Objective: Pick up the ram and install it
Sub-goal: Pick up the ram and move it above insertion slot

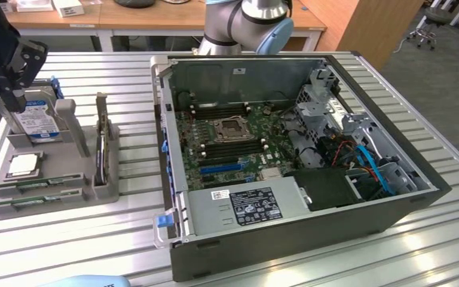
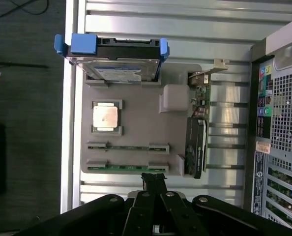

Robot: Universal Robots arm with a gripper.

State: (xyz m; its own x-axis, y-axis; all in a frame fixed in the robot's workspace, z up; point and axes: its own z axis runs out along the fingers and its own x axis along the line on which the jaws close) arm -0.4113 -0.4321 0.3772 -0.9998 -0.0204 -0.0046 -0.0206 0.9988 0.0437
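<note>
Jaws pressed shut with nothing between them, I hang above the grey parts tray (image 2: 141,113), over the edge where the ram (image 2: 129,167) lies in the tray's outermost slot. A second stick (image 2: 129,146) sits in the next slot inward, then the CPU (image 2: 105,117), with the hard drive (image 2: 117,73) upright at the tray's far end. Beside the tray on the bench (image 1: 134,239) stands the open computer case (image 1: 293,227), its motherboard (image 1: 229,137) exposed. By my reckoning nothing is done yet: the ram is not picked up, so both the grasp and the seating in the case are left.
</note>
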